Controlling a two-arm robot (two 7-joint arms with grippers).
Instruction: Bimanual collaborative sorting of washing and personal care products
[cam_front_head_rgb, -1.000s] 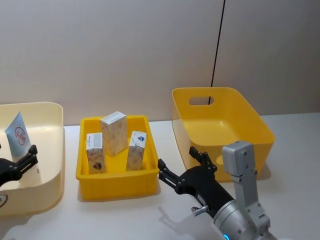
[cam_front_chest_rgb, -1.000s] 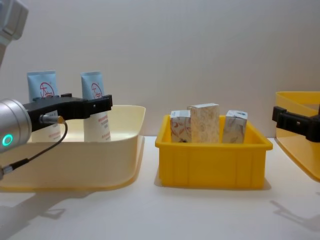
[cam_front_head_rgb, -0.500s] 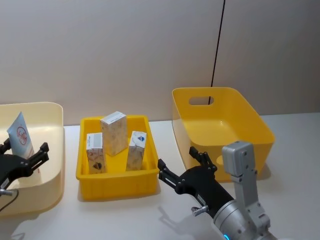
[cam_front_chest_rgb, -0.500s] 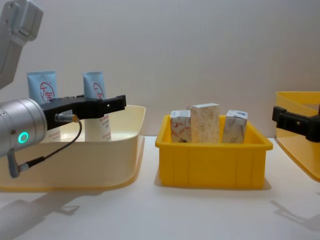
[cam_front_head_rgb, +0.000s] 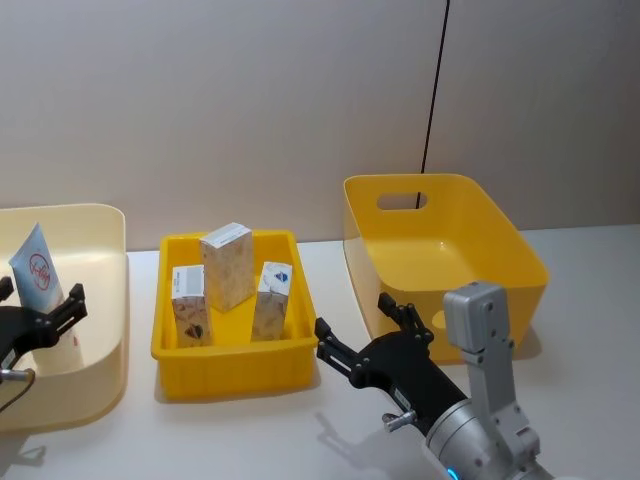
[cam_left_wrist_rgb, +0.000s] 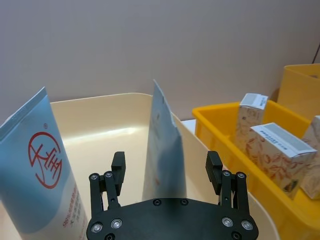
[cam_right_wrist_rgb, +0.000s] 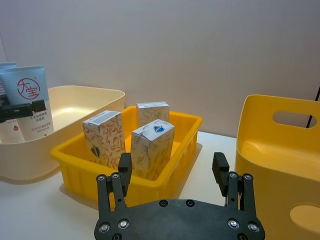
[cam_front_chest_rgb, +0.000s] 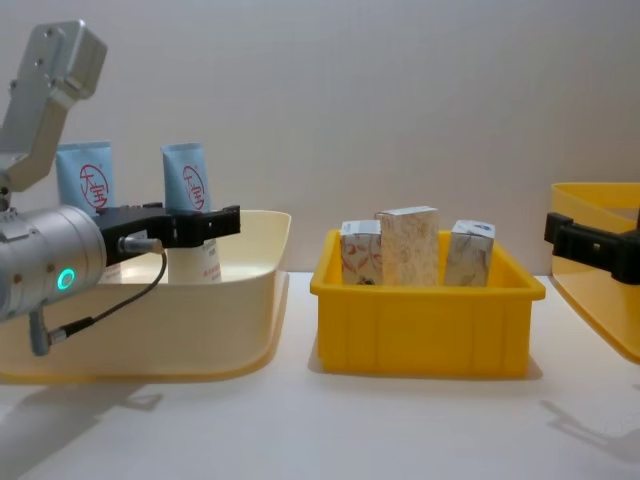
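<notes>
Right gripper (cam_front_head_rgb: 352, 312) is nearest, hovering low over the white table (cam_front_head_rgb: 250, 430) in front of the gap between the shallow yellow tray (cam_front_head_rgb: 235, 362) and the deep yellow bin (cam_front_head_rgb: 450, 250). Its arm comes in from the lower right, claw spread wide, holding nothing, pointing toward the tray. 3 cartons (cam_front_head_rgb: 228, 265) stand upright in the tray, 2 in front and the taller 1 behind, close together. The tray's front wall hides their bases in the chest view. To the left is the cream bin (cam_front_head_rgb: 110, 300) with 2 tubes standing in it. The left gripper (cam_left_wrist_rgb: 166, 160) reaches level over the bin's rim, claw wide around the right tube (cam_left_wrist_rgb: 162, 130). That tube sits edge-on between the fingers (cam_left_wrist_rgb: 118, 167) with gaps on both sides. The other tube (cam_left_wrist_rgb: 42, 170) stands just beside it, outside the claw. Behind is a plain wall with 1 black cable (cam_front_head_rgb: 432, 90) hanging above the deep bin.
</notes>
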